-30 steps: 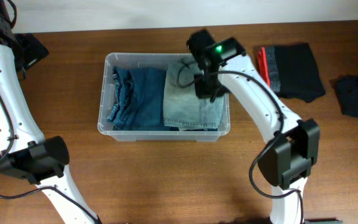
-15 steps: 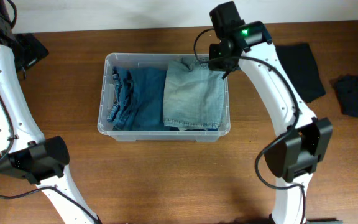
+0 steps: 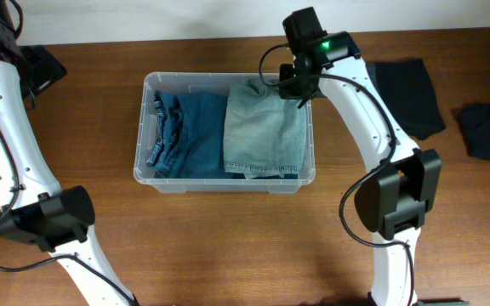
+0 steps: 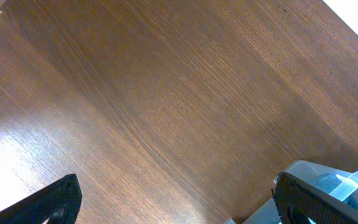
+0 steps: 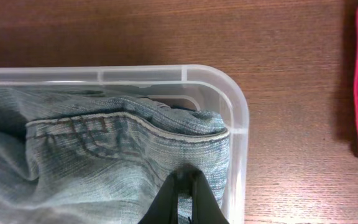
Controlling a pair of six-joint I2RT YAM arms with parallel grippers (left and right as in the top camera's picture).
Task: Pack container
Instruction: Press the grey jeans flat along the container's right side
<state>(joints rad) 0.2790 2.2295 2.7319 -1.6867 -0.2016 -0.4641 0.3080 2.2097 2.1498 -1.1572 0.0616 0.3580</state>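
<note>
We find the clear container (image 3: 185, 77) mid-table, dark jeans (image 3: 190, 127) in its left half and light jeans (image 3: 264, 136) in its right; the right gripper (image 5: 184, 183) is clenched over the light denim at the far right corner, whether pinching cloth we cannot tell; the left gripper (image 4: 178, 200) hangs spread wide above the wooden table (image 4: 166, 93).

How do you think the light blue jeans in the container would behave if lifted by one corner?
Likely floppy: the light blue jeans lie folded with soft creases, so they should unfold and drape. Probably not slippery: the denim looks coarse. They may drag on the container wall beside them.
</note>
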